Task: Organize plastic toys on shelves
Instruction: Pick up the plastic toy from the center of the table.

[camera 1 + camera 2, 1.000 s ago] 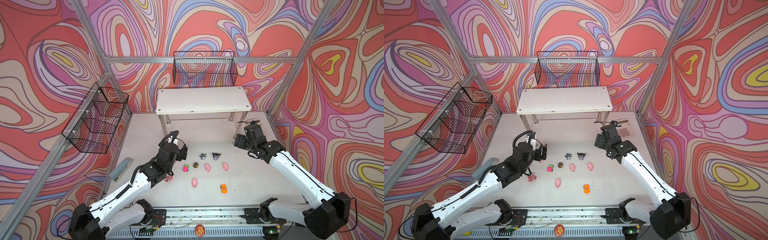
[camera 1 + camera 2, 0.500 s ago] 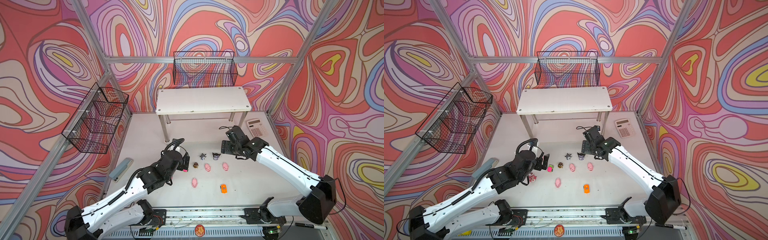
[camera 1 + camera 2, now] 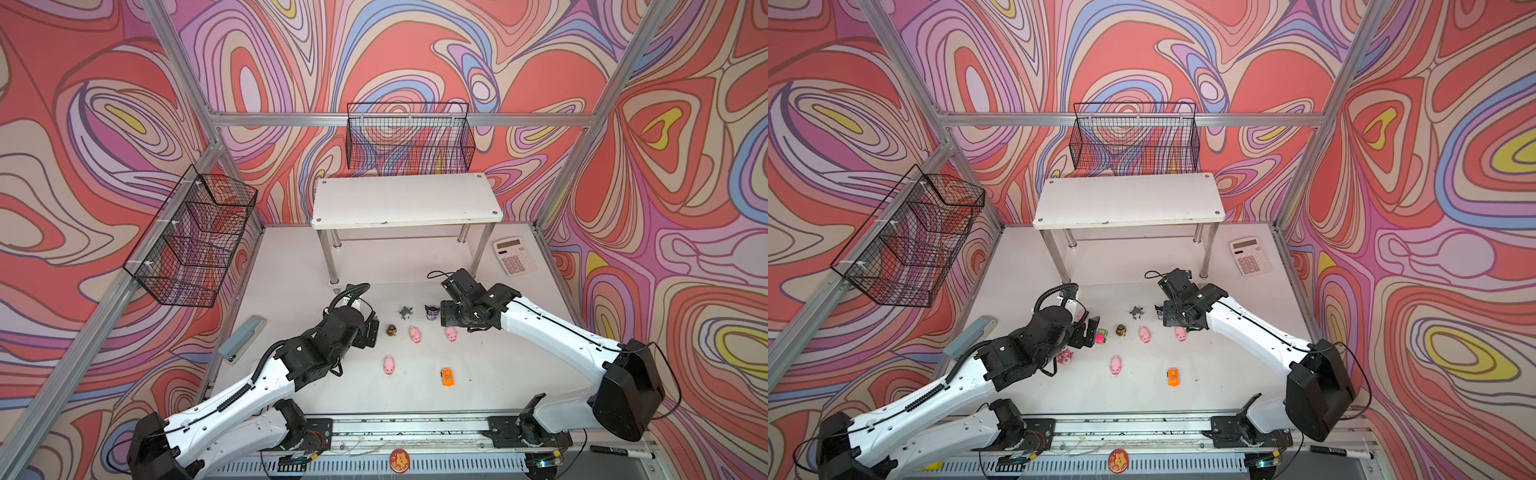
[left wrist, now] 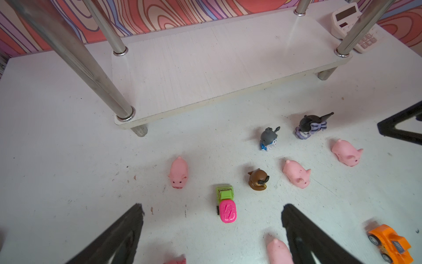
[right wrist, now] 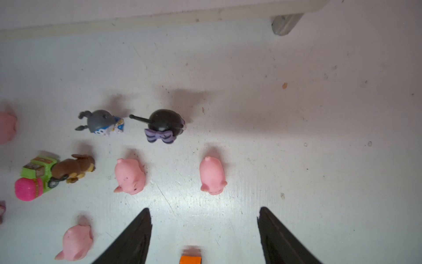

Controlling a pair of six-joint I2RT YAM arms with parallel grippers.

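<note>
The plastic toys lie on the white table in front of the shelves [image 3: 405, 199]: a grey figure [image 3: 405, 312], a dark horned one [image 5: 163, 123], a brown one [image 3: 391, 330], four pink pigs [image 3: 415, 333], [image 3: 451, 333], [image 3: 389, 365] and an orange car [image 3: 447, 377]. A pink bear [image 3: 1065, 356] lies beside the left arm. My left gripper [image 4: 212, 205] is open and well above the table, with the pink-green car [image 4: 226, 205] between its fingertips, untouched. My right gripper [image 5: 204, 208] hangs open and empty just short of a pig [image 5: 212, 176].
The shelves' lower board [image 4: 217, 64] sits close behind the toys, between chrome legs. A calculator [image 3: 514, 255] lies at the back right and a grey stapler [image 3: 243, 338] at the left edge. Black wire baskets [image 3: 409, 141], [image 3: 195, 237] hang on the walls.
The right arm swung in from beside the shelves' right leg to over the toys' right end. The left gripper slid forward and down to the pink-green car.
</note>
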